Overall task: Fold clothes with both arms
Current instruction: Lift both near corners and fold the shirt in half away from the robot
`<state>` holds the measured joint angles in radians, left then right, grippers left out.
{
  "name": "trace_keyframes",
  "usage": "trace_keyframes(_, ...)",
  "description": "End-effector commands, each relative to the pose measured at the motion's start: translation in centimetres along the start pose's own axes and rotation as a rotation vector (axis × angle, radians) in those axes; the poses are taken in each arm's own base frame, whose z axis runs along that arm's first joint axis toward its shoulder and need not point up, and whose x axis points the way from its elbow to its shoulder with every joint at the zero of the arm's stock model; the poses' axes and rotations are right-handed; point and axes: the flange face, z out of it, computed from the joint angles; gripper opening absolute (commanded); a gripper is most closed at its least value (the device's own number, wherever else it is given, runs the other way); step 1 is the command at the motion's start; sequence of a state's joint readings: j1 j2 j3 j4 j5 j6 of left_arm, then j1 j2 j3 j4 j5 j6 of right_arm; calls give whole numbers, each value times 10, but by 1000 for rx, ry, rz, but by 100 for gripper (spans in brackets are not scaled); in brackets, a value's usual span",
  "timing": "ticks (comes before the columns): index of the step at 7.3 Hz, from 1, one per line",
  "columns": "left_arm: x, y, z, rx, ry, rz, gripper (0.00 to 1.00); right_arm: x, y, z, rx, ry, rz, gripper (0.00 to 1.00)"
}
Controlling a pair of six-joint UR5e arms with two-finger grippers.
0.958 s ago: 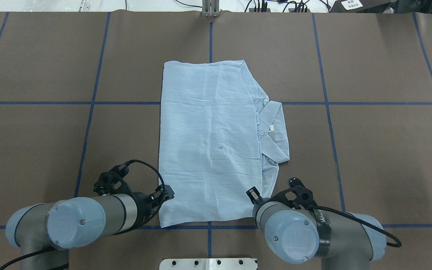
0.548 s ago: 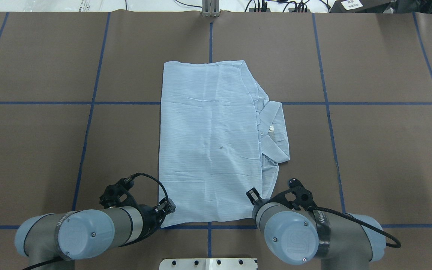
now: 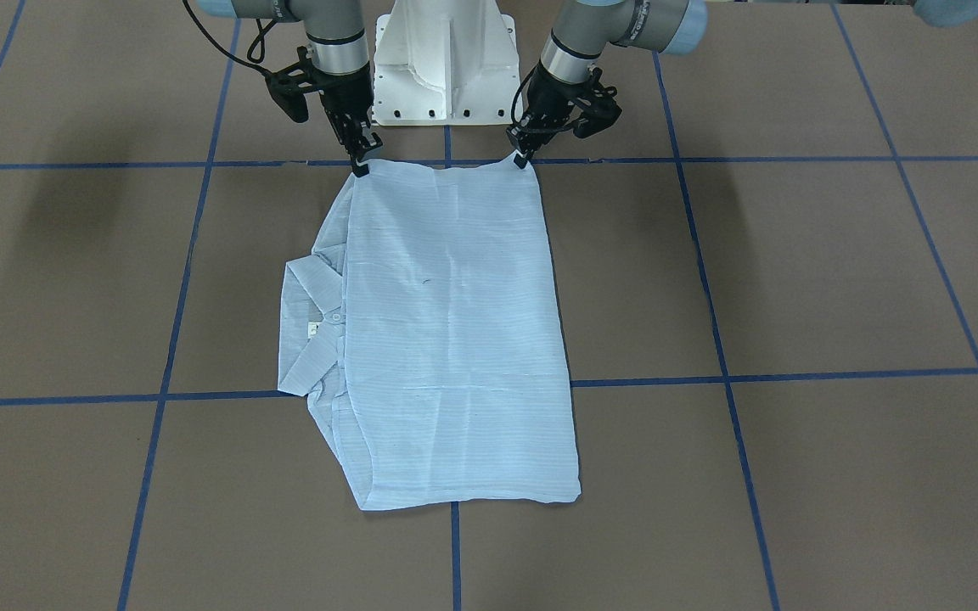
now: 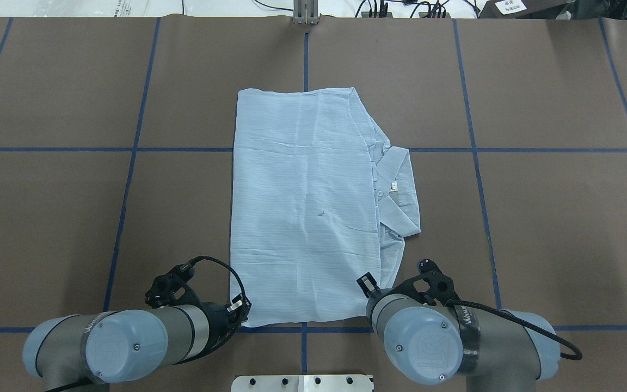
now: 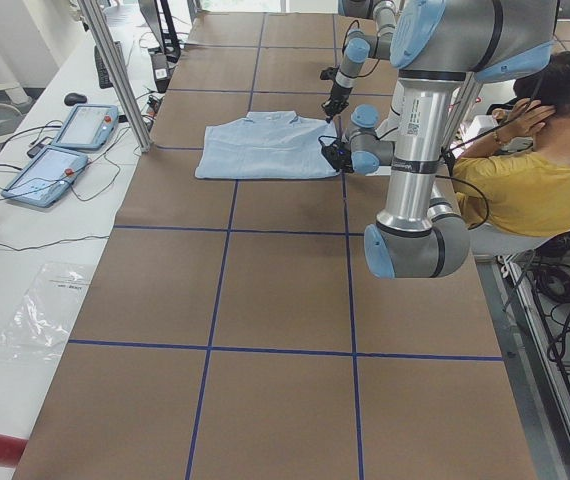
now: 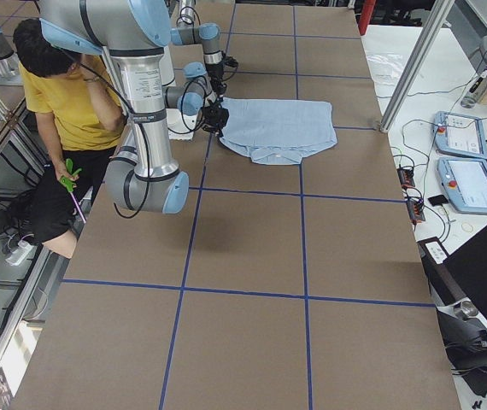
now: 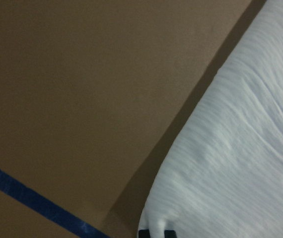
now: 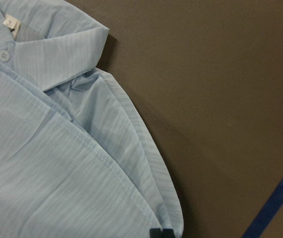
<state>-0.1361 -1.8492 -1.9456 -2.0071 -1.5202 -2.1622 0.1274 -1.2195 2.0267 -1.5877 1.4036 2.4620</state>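
Note:
The pale-blue shirt (image 4: 302,207) lies folded into a tall rectangle in the middle of the table, with its collar (image 4: 398,185) and neck label (image 8: 10,23) sticking out on the robot's right. My left gripper (image 4: 240,310) is closing on the shirt's near left corner (image 7: 241,148), which is raised just off the table with a shadow under it. My right gripper (image 4: 368,283) is shut on the near right corner (image 8: 57,148). In the front-facing view both near corners peak up to the left gripper (image 3: 524,159) and the right gripper (image 3: 361,166).
The white pedestal base (image 3: 446,68) stands just behind the grippers. A person in a yellow top (image 5: 535,170) sits behind the robot. Two teach pendants (image 5: 65,150) and cables lie on the far side bench. Blue tape lines (image 4: 128,149) grid the brown table.
My left gripper has moved along the shirt's left edge toward the robot, down to the near left corner. The right gripper and the rest of the shirt have stayed still.

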Motion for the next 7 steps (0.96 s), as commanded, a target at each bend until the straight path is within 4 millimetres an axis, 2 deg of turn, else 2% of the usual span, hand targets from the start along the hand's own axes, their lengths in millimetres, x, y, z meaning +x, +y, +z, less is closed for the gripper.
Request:
trace_keyframes(1, 11, 5, -23, -26, 41, -10, 0, 0, 2, -3, -6, -4, 1, 0)
trace_keyframes(2, 22, 6, -52, -52, 90, -17, 0, -1, 1, -20, -33, -22, 10, 0)
trace_keyframes(4, 40, 12, -108, -103, 171, -50, 0, 9, -22, -73, -96, -68, 26, 0)
trace_keyframes(5, 50, 13, -143, -138, 227, -62, 0, 6, -29, -96, -125, -95, 36, 0)
trace_keyframes(6, 65, 2, -179, -142, 286, -74, 0, -5, -41, -117, -141, -134, 60, 0)
trace_keyframes(7, 81, -13, -190, -108, 311, -78, 0, -19, -54, -133, -157, -161, 87, 0)
